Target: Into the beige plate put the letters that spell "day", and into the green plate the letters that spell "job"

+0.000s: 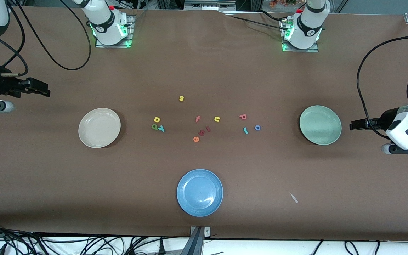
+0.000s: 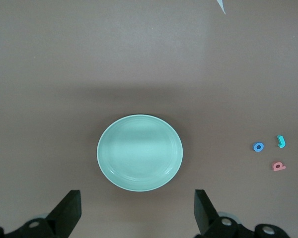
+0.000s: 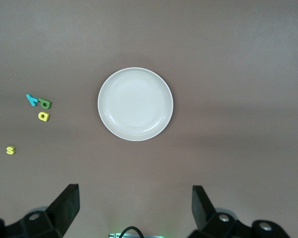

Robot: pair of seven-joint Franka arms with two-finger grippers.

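Note:
The beige plate lies empty toward the right arm's end of the table. Beside it lie the yellow a, green d and teal y. The green plate lies empty toward the left arm's end, with the pinkish-red b, teal j and blue o beside it. My right gripper hangs open and holds nothing over bare table by the beige plate. My left gripper hangs open, holding nothing, over bare table by the green plate.
A blue plate lies near the front edge. Mid-table lie a yellow s, a pink f, a yellow u, an orange e and two small red letters. A white scrap lies toward the front.

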